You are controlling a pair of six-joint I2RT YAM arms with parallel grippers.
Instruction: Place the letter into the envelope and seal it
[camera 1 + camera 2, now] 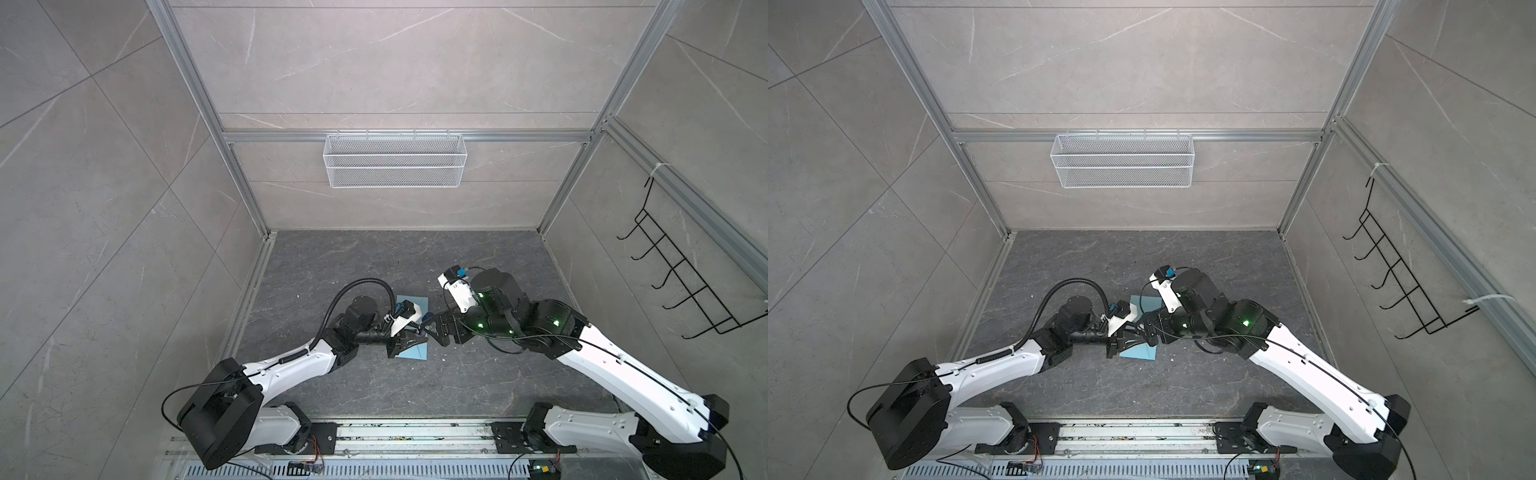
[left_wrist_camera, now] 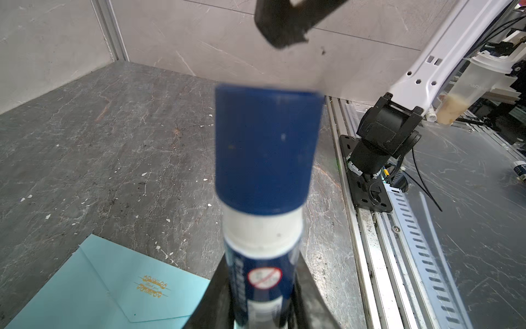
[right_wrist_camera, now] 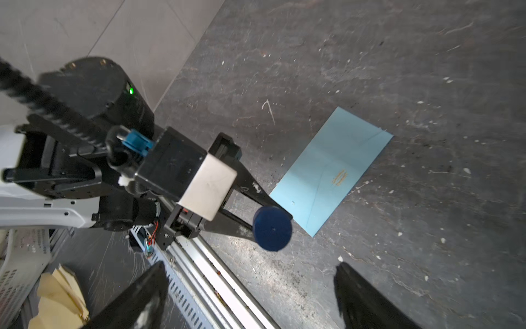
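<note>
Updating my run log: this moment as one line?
left tool: shut on glue stick, capped | right tool: open, clear of cap | envelope: flat on table, flap down

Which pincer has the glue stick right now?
The left pincer: it is shut on the blue-capped glue stick. The right pincer stands wide open, holding nothing.

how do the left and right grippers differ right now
The left gripper is shut on a glue stick, while the right gripper stands wide open and holds nothing. The left gripper points the stick's blue cap at the right gripper, whose jaws face the cap without touching it. Both are black and hang near the light blue envelope.
</note>
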